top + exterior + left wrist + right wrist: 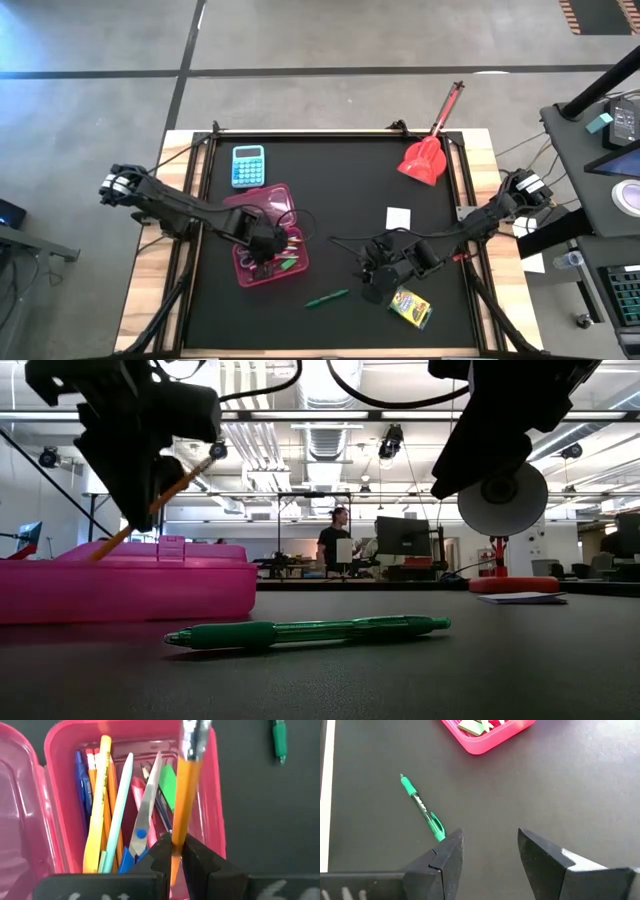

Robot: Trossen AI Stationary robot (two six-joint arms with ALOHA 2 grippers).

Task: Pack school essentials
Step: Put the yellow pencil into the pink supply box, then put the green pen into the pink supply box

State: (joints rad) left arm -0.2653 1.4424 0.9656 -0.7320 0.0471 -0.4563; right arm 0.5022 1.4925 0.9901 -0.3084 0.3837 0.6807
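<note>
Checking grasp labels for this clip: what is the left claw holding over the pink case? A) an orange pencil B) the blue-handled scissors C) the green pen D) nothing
A: the left claw is shut on an orange pencil above the pink case, while the green pen lies on the table.

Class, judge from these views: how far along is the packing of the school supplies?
Done: pencils, scissors and a green eraser lie in the open pink plastic case. In hand: the left tool is shut on an orange pencil above the case. Left: the green pen and crayon box remain on the mat; the open right tool hovers near the pen.
</note>
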